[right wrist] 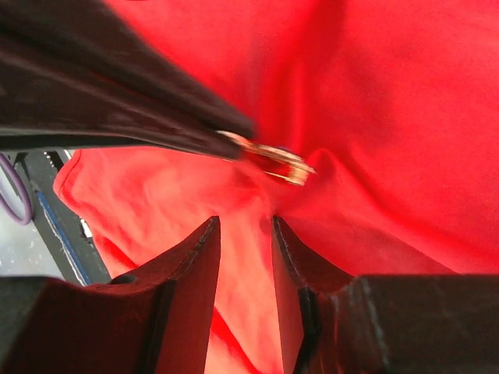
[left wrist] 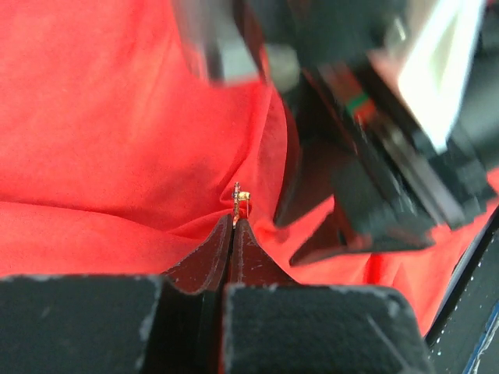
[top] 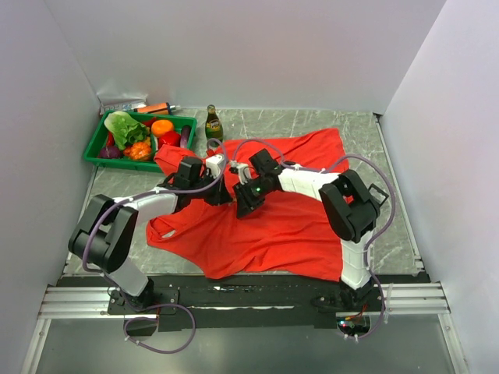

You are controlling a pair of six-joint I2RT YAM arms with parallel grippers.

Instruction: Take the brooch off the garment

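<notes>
The garment [top: 288, 218], a bright red shirt, lies spread over the middle of the table. It fills the left wrist view [left wrist: 101, 117] and the right wrist view [right wrist: 390, 117]. My left gripper [left wrist: 235, 221] is shut, and the tiny gold brooch [left wrist: 239, 199] stands pinched at its tips. In the right wrist view the left gripper's dark fingers [right wrist: 117, 101] come in from the upper left with the brooch [right wrist: 274, 163] at their end. My right gripper [right wrist: 245, 224] is open just below it, over the cloth. In the top view both grippers, left [top: 224, 195] and right [top: 242, 204], meet on the shirt's upper left part.
A green crate [top: 97, 148] of vegetables stands at the back left, touching the shirt's sleeve. A dark green bottle [top: 213, 123] stands beside it. An orange-capped tube [top: 156, 107] lies behind the crate. White walls close in three sides.
</notes>
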